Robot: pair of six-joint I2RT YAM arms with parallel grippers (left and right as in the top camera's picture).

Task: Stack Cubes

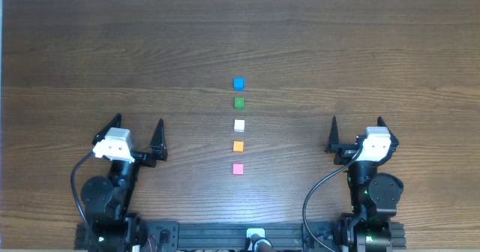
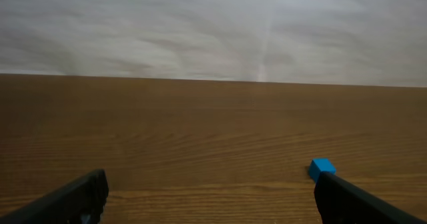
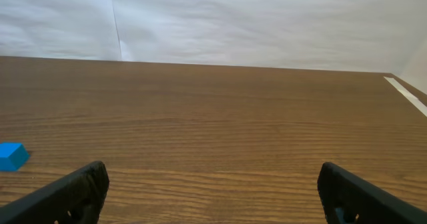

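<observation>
Brown wood-grain table (image 1: 360, 42) with a pale backdrop (image 2: 200, 24) behind its far edge. Five small cubes sit in one straight column at the centre of the top view, each apart from the next, none stacked. From the top of the column down they are the blue cube (image 1: 238, 83), green cube (image 1: 239, 103), white cube (image 1: 239, 125), orange cube (image 1: 238, 145) and pink cube (image 1: 238, 169).

The left gripper (image 1: 136, 128) is at lower left of the top view, well apart from the column. Its fingers are spread wide and grip none of the cubes. The right gripper (image 1: 357, 124) is at lower right, also well apart from the cubes, with its fingers spread the same way.

In the left wrist view, the blue cube (image 2: 321, 167) lies flat on the table, just past one finger of the left gripper (image 2: 212, 181). In the right wrist view, the blue cube (image 3: 12, 155) shows at the frame edge, outside the spread fingers of the right gripper (image 3: 210, 174). A white strip (image 3: 403, 91) runs along the table's far corner.
</observation>
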